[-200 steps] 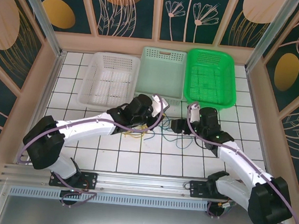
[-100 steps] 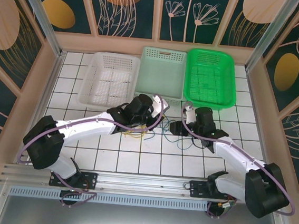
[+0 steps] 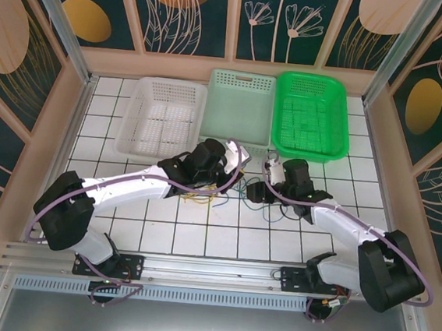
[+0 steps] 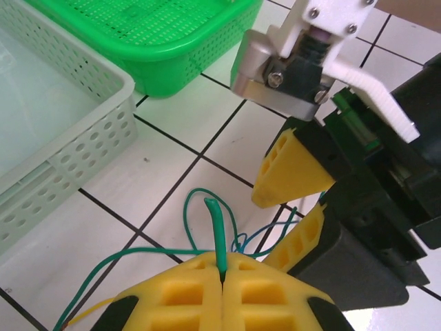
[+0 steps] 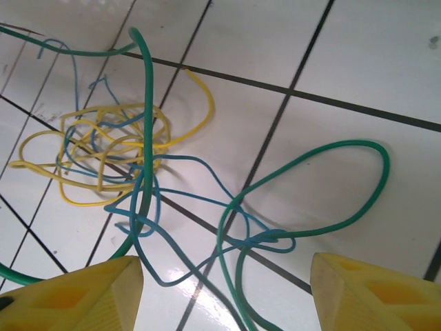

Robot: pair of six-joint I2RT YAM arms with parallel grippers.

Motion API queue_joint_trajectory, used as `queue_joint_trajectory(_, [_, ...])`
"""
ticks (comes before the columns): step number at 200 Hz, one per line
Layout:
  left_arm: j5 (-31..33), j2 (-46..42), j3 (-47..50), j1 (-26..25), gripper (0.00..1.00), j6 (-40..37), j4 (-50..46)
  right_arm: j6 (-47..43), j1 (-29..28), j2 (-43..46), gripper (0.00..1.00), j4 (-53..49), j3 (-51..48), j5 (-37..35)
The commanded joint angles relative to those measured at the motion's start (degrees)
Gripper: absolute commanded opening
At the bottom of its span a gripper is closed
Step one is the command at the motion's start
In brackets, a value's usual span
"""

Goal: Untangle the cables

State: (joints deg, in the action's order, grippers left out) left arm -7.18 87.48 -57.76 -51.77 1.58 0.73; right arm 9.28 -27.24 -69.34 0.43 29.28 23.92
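The cables lie tangled on the white tiles between my two arms. A yellow cable (image 5: 89, 152) is bunched in loops, a thin blue cable (image 5: 200, 189) threads through it, and a green cable (image 5: 303, 162) curls in a wide loop. My left gripper (image 4: 224, 276) is shut on the green cable (image 4: 216, 234), whose short end sticks up out of the jaws. My right gripper (image 5: 227, 296) hangs open just above the blue and green crossing, nothing between its fingers (image 5: 96, 293). In the top view the left gripper (image 3: 233, 181) and right gripper (image 3: 254, 190) nearly meet over the tangle (image 3: 202, 196).
Three baskets stand in a row at the back: white (image 3: 127, 137), pale green (image 3: 241, 77) and bright green (image 3: 342, 122). The pale green basket's wall (image 4: 76, 158) is close to my left gripper. The right gripper's yellow fingers (image 4: 289, 172) crowd the left wrist view.
The right gripper has slid left toward the left gripper and the tangle. The left arm has stayed put, still gripping the green cable.
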Motion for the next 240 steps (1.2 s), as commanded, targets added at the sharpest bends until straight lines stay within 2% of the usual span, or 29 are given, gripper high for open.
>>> queue_joint_trajectory(1, [-1.7,-2.5,-0.8,-0.2,0.0,0.7,3.3,0.2,-0.6,2.3,0.67,5.8,-0.4,3.5])
queue_joint_trajectory(13, [-2.1,-2.8,-0.6,-0.2,0.0,1.2,4.4,0.6,-0.6,3.6,0.65,6.8,-1.1,3.8])
queue_joint_trajectory(20, [-2.6,-2.8,-0.4,-0.2,0.0,1.4,5.1,0.8,-0.6,3.9,0.61,6.8,-1.4,3.4])
queue_joint_trajectory(50, [-5.8,-2.0,-0.9,-0.2,0.0,1.6,5.7,1.8,-0.5,2.1,0.2,5.6,-0.9,-0.2])
queue_joint_trajectory(63, [-7.5,-1.8,-1.1,-0.2,0.0,1.2,5.0,2.7,0.1,1.1,0.12,4.7,-0.3,-1.4])
queue_joint_trajectory(79, [-9.1,-2.2,-0.9,-0.2,0.0,0.9,4.2,3.8,1.7,0.5,0.08,3.2,0.3,-3.5])
queue_joint_trajectory(100, [-10.1,-3.3,-0.2,-0.2,0.0,0.0,2.2,5.7,6.5,0.9,0.06,0.7,0.6,-5.1])
queue_joint_trajectory(115, [-10.3,-4.4,0.8,-0.2,0.0,-0.8,0.6,5.9,9.4,1.4,0.0,-1.7,0.9,-7.3])
queue_joint_trajectory(130, [-12.2,-5.2,1.5,-0.2,0.0,-1.5,-0.8,5.7,11.2,1.2,0.0,-4.4,1.6,-9.3])
queue_joint_trajectory(160, [-18.1,-6.4,1.7,-0.2,0.0,-3.3,-3.4,5.6,12.1,-0.5,0.0,-6.8,2.5,-10.3])
queue_joint_trajectory(180, [-17.8,-8.6,3.0,-0.2,0.0,-3.2,-3.5,5.2,12.1,-2.5,0.0,-8.2,3.3,-12.2])
queue_joint_trajectory(204, [-14.5,-15.3,6.4,-0.1,0.0,-1.3,2.0,5.3,12.6,-4.4,0.0,-9.5,3.7,-14.6])
queue_joint_trajectory(228, [-15.0,-23.4,12.4,-0.2,0.0,1.4,14.8,5.9,13.1,-5.6,0.0,-7.8,3.3,-11.1])
queue_joint_trajectory(240, [-15.8,-25.5,13.4,-0.1,0.0,2.0,17.4,6.4,13.1,-6.0,0.0,-6.7,3.1,-9.0])
